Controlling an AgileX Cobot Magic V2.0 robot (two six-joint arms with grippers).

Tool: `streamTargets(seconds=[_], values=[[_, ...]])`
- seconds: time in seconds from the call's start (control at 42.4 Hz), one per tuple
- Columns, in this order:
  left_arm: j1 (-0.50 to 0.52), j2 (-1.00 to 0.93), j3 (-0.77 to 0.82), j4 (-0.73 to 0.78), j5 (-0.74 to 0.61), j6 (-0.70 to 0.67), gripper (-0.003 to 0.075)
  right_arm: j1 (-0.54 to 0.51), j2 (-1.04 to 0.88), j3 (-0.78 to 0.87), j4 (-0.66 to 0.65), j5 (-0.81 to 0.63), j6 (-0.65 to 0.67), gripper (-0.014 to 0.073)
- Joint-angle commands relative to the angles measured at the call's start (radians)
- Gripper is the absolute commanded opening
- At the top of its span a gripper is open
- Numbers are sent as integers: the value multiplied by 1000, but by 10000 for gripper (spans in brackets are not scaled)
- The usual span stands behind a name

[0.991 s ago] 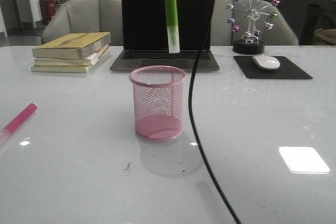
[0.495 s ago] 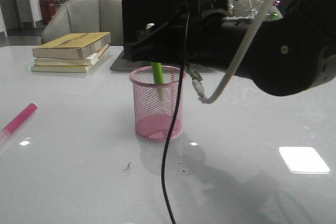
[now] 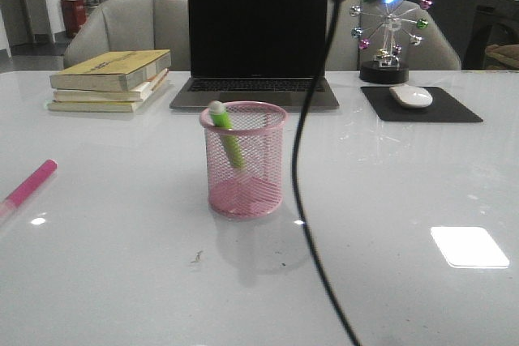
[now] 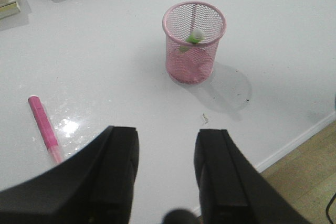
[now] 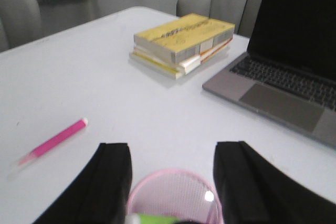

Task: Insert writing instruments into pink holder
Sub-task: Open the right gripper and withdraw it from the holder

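- Bench (image 3: 405,281) space in the middle is taken by the pink holder (image 3: 243,160), which stands upright in front of the laptop (image 3: 255,46).
- One writing instrument, the green pen (image 3: 225,134), is seen leaning inside the holder, its rounded white end just above the rim on the left side.
- The pink pen (image 3: 28,184) is seen lying flat near the left edge of the bench, well apart from the holder, untouched.
- The left hand (image 4: 165,166) is held open with a wide gap between its fingers, and nothing is gripped; it hangs above the near edge of the bench, between the pink pen and the holder.
- The right hand (image 5: 173,182) is also spread open and empty, directly above the holder's mouth.
- Half of the task is judged done; the pink pen is left to be picked up.
- The pink pen is judged light, stiff and smooth, so it may roll or slip; a hold across the middle of its barrel is advised, so that it can be tipped upright.
- The mesh holder is judged light and easily knocked over, so a vertical entry is called for.
- Books (image 3: 109,79) and a mouse (image 3: 411,96) on its pad are kept well clear along the far edge.
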Motion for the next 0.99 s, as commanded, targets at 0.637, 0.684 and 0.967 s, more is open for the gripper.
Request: streamTargets(seconds=[0.637, 0.684, 0.967], values=[[155, 164, -73, 73, 73, -147, 479, -3, -428, -14, -59, 888, 45, 468], [190, 211, -91, 73, 90, -147, 477, -3, -428, -14, -59, 888, 45, 468], [359, 572, -256, 78, 72, -147, 477, -3, -428, -14, -59, 889, 45, 468]])
